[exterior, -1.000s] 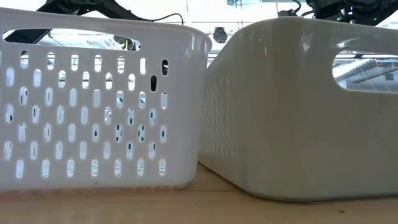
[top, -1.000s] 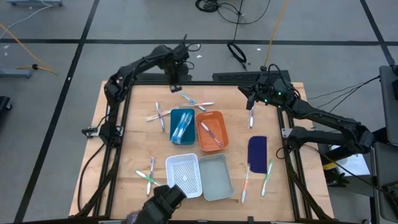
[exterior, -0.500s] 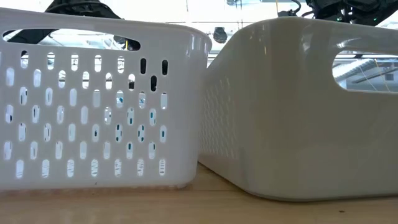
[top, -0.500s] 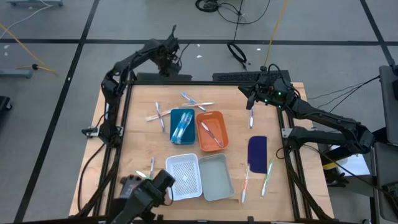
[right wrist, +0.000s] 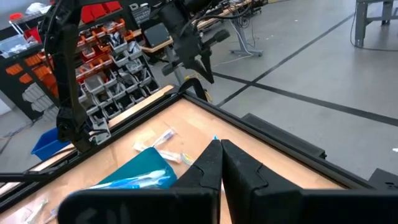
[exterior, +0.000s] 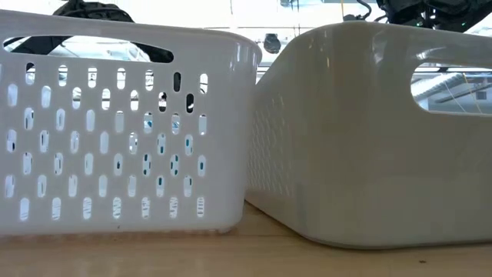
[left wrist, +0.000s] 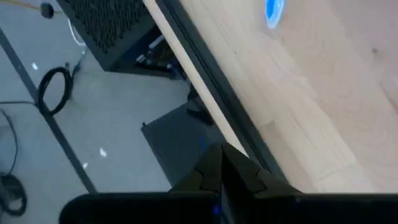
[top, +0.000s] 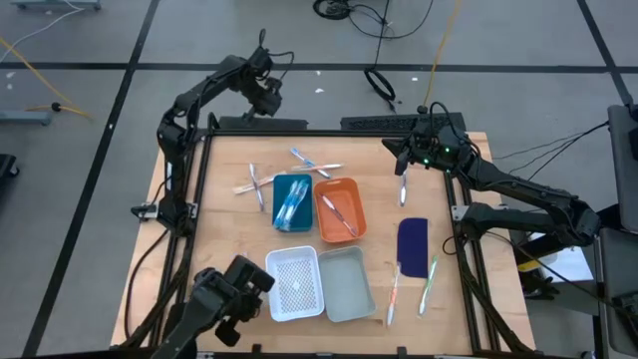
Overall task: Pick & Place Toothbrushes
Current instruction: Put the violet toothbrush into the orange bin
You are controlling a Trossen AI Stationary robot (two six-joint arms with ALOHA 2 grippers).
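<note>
Left gripper (top: pixel 261 95) raised beyond far edge of light wooden desk (top: pixel 224 229), fingers pressed together, nothing held. Right gripper (top: pixel 403 168) at far right of desk, fingers together, empty. Slim whitish plastic toothbrushes (top: pixel 317 166) scattered on desk; some lying in blue rectangular tray (top: pixel 292 203) and orange rectangular tray (top: pixel 339 209).

Bright, even overhead light falls across the wooden table (top: pixel 229 229) with soft, faint shadows. Low down, the white basket (exterior: pixel 115 131) looms close, backlit by a washed-out room behind.
</note>
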